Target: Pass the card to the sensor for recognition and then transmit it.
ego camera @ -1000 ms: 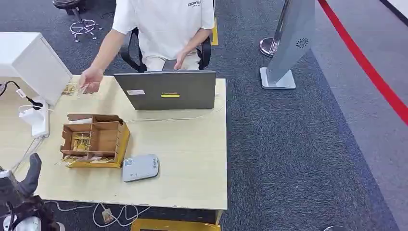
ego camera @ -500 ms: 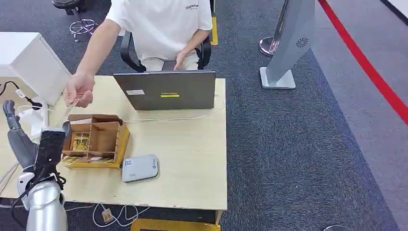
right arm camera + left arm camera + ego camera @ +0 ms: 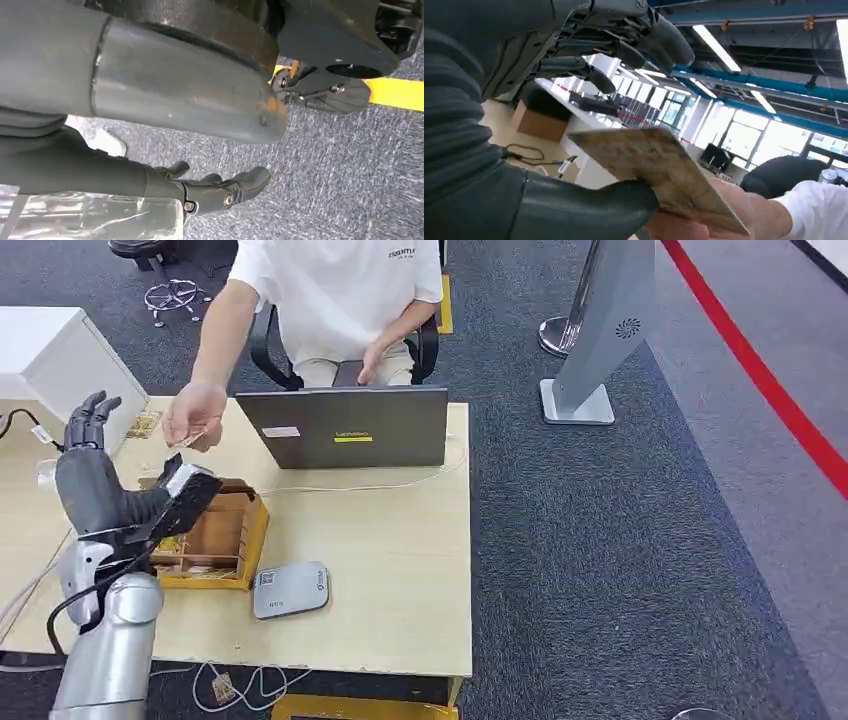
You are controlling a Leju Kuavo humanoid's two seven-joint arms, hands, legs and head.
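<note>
- The task looks barely begun: the card (image 3: 659,175) sits in a person's hand (image 3: 194,416), offered over the counter (image 3: 400,570) toward the robot.
- The left hand (image 3: 88,430) is raised beside it, fingers (image 3: 624,52) curling in; the thumb (image 3: 584,212) lies just under the card, but I cannot tell if it touches, so no grip yet.
- The right hand (image 3: 220,192) hangs by the floor, fingers loosely curled, holding nothing.
- Left to do, by my reading: take the card, show it to the grey sensor (image 3: 291,589) beside the cardboard box (image 3: 215,535), then hand it on.
</note>
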